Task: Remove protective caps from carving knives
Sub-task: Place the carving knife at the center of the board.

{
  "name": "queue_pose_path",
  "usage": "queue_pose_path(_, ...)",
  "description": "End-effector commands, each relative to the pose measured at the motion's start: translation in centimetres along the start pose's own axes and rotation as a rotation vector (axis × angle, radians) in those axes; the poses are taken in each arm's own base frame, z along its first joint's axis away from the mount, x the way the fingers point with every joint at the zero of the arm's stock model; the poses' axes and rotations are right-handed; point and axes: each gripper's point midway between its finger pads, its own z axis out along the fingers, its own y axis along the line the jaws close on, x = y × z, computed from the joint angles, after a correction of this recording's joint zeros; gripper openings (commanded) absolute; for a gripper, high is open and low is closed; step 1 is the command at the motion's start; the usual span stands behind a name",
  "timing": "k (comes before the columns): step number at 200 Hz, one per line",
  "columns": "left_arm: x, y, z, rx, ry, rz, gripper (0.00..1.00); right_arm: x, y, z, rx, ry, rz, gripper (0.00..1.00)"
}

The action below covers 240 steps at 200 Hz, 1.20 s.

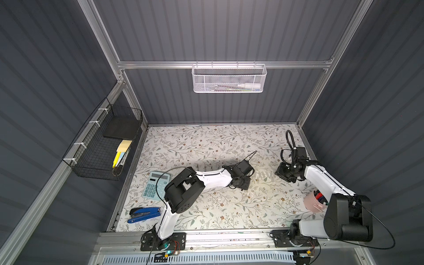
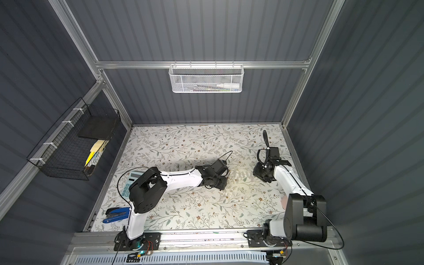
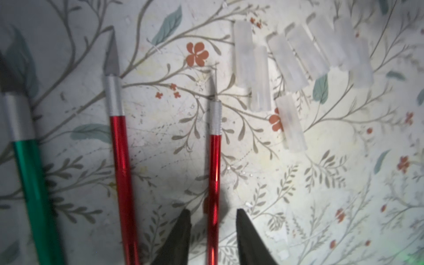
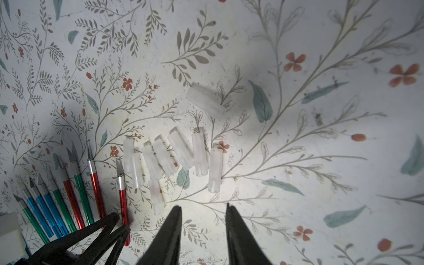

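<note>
Several carving knives (image 4: 68, 195) with blue, green and red handles lie side by side on the floral table, blades bare. My left gripper (image 3: 213, 212) is open. Its jaws straddle the handle of the outermost red knife (image 3: 214, 165) with a gap on each side. A second red knife (image 3: 121, 165) and a green knife (image 3: 32, 183) lie beside it. Several whitish protective caps (image 4: 172, 156) lie loose in a cluster just beyond the blades, and one cap (image 4: 206, 101) lies apart. My right gripper (image 4: 203, 206) is open and empty, hovering near the caps (image 1: 263, 176).
A teal calculator (image 1: 156, 184) and a blue stapler (image 1: 143, 214) lie at the table's left. A pink cup (image 1: 313, 204) of markers stands under the right arm. A white mesh basket (image 1: 229, 79) hangs on the back wall and a black wire basket (image 1: 103, 142) on the left wall.
</note>
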Motion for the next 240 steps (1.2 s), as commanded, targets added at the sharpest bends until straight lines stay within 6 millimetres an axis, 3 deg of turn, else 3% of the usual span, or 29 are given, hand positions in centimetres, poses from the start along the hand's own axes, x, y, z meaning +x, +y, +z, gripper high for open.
queue_pose_path(1, 0.2, 0.9, 0.2, -0.036, 0.02, -0.004, 0.51, 0.7, -0.3, -0.1, 0.001, 0.014, 0.003, 0.36)
queue_pose_path(15, 0.1, 0.9, -0.1, -0.034, 0.019, 0.001, 0.6, 0.7, -0.3, -0.1, -0.002, 0.017, 0.002, 0.36)
queue_pose_path(30, -0.3, 0.6, -0.7, -0.023, 0.008, 0.011, 0.64, 0.7, -0.2, -0.1, -0.006, 0.017, 0.005, 0.36)
queue_pose_path(130, -2.2, -0.6, -3.9, 0.007, -0.056, 0.032, 0.57, 0.5, 0.1, -0.4, -0.013, 0.01, 0.006, 0.36)
queue_pose_path(184, -5.6, -0.7, -11.1, -0.027, -0.231, 0.07, 0.59, -0.2, 0.9, -1.9, -0.063, -0.069, -0.01, 0.35)
queue_pose_path(203, -6.1, 0.4, -13.7, -0.067, -0.284, 0.069, 0.61, -0.5, 0.8, -2.6, -0.058, -0.115, -0.017, 0.35)
queue_pose_path(223, -6.2, 2.1, -16.1, -0.115, -0.325, 0.053, 0.64, -1.2, 0.9, -4.7, -0.054, -0.203, -0.036, 0.36)
queue_pose_path(235, -6.1, 3.3, -17.4, -0.144, -0.348, 0.038, 0.69, -1.5, 0.6, -5.6, -0.04, -0.248, -0.045, 0.41)
queue_pose_path(240, -6.1, 4.0, -17.9, -0.162, -0.358, 0.029, 0.71, -1.6, 0.5, -6.0, -0.032, -0.266, -0.048, 0.5)
